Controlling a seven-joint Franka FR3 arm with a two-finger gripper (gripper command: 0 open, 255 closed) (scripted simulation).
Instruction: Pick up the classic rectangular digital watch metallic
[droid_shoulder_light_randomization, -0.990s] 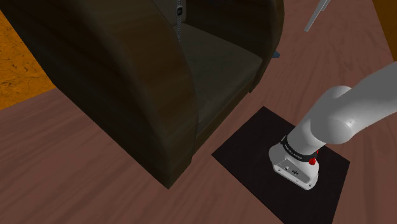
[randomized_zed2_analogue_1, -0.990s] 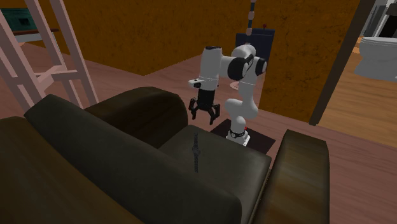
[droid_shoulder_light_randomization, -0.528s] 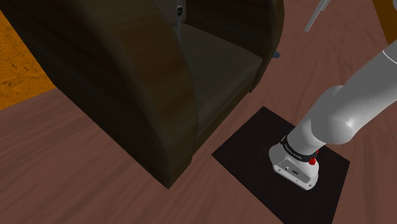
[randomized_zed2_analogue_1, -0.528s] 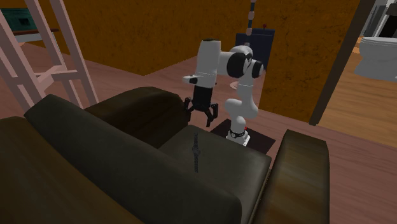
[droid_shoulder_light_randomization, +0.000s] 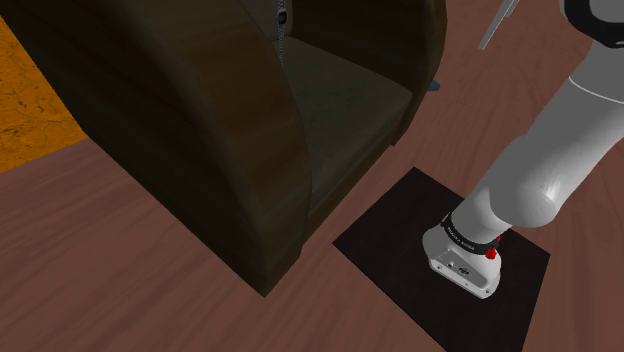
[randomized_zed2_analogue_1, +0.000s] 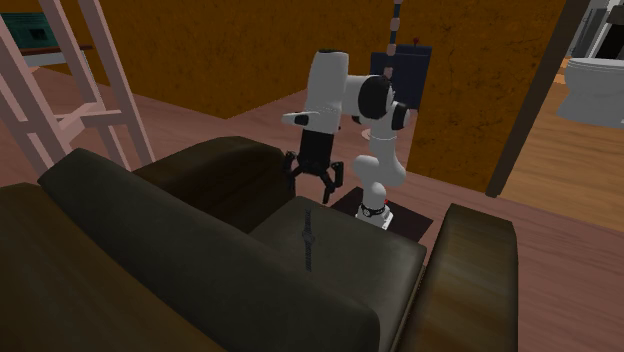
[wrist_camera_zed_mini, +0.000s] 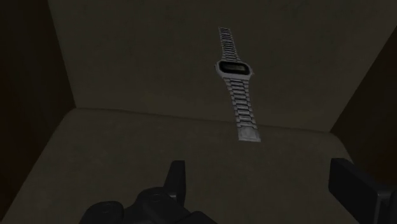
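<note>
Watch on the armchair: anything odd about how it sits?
The digital watch stands on end, band stretched straight, lower tip at the seat's crease, rising along the backrest of the armchair instead of lying flat.

Watch (wrist_camera_zed_mini: 234, 69): you have one.
Armchair (randomized_zed2_analogue_1: 200, 230): you see one.
Arm (randomized_zed2_analogue_1: 378, 165): one, carrying one tool (randomized_zed2_analogue_1: 316, 185).
Fingers (wrist_camera_zed_mini: 177, 181): two.
Stand (droid_shoulder_light_randomization: 380, 235): one.
Toilet (randomized_zed2_analogue_1: 595, 85): you get one.
</note>
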